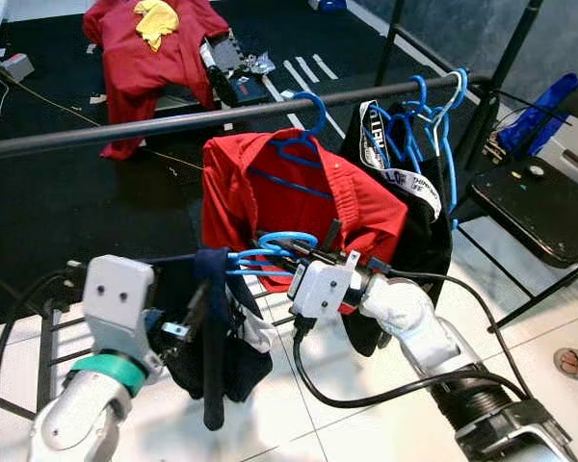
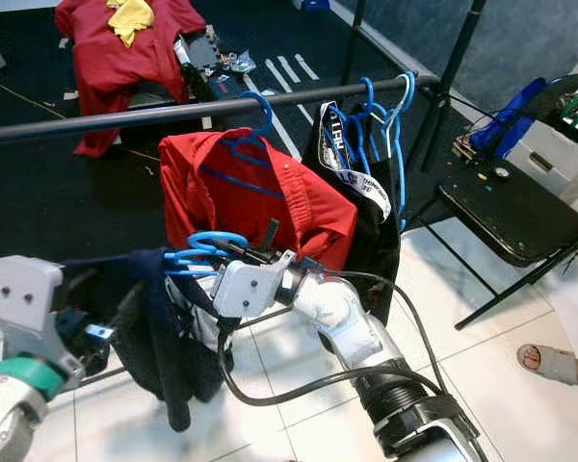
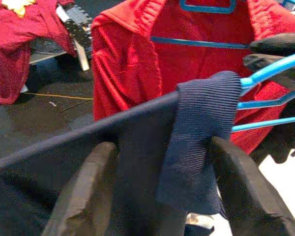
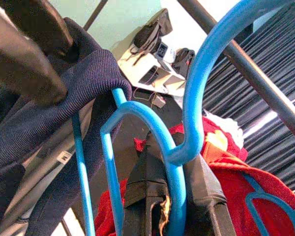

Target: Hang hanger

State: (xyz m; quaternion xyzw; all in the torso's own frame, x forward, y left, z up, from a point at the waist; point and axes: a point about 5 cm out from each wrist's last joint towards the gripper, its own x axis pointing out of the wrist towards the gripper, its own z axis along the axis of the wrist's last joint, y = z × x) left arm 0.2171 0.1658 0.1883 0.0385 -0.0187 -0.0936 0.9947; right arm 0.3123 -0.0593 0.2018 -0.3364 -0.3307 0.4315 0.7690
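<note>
The right gripper (image 1: 303, 252) is clenched on the neck of the blue hanger (image 1: 270, 252), which carries a navy garment (image 1: 217, 327) and sits low, below and on the robot's side of the rail (image 1: 173, 123). The left gripper (image 3: 160, 191) stands with its fingers apart on either side of the garment's navy fold. The hook points up toward the rail, so the right arm looks the one to lift it over the bar, left of the red shirt (image 1: 279, 192).

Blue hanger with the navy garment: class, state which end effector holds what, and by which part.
The right end effector grips the blue hanger at the neck below its hook. The left end effector straddles the navy garment near its ribbed collar.
</note>
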